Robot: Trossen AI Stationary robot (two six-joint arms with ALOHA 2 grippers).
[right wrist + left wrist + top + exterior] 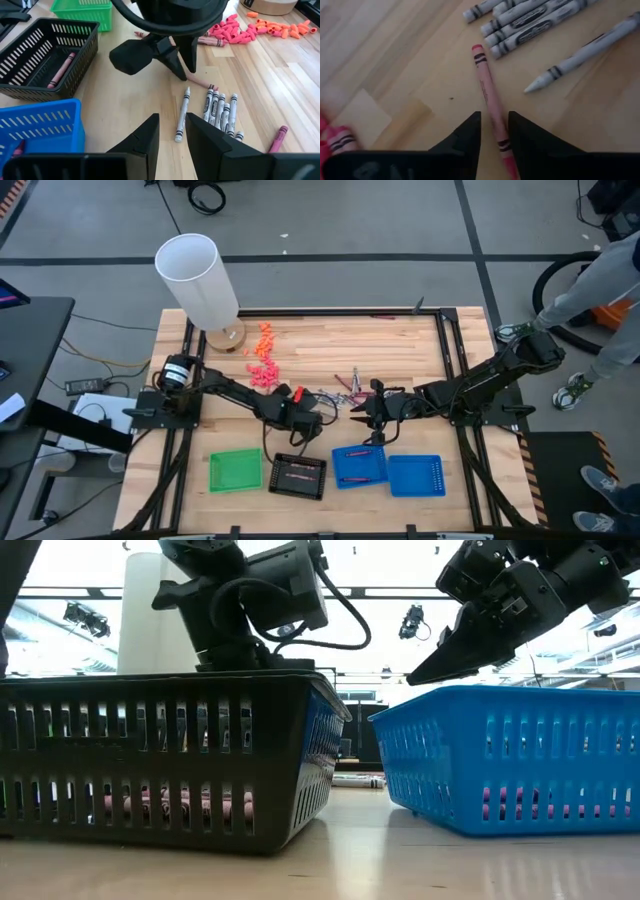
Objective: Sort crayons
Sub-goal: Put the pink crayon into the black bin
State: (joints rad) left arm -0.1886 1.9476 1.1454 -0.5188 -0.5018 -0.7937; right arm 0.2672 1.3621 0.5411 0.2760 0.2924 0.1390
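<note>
A pink-red crayon point(487, 90) lies flat on the wooden table. My left gripper point(495, 117) points down over its near end and is open, one finger on each side, with a thin strip of table showing at each fingertip. Several silver-grey crayons point(530, 20) lie side by side just beyond it, and one more point(580, 55) lies apart. My right gripper point(172, 120) hovers a little way off, above a single grey crayon point(182, 115). It is open by a narrow gap with nothing between its fingers. More maroon crayons point(350, 380) lie farther back.
Four trays line the near edge: green point(235, 470), black point(298, 475) holding a crayon point(60, 70), and two blue point(360, 465) point(415, 475). Chunky orange point(265, 335) and pink pieces point(262, 372) lie far left, by a white cylinder point(200, 275). A person stands at the right point(610, 280).
</note>
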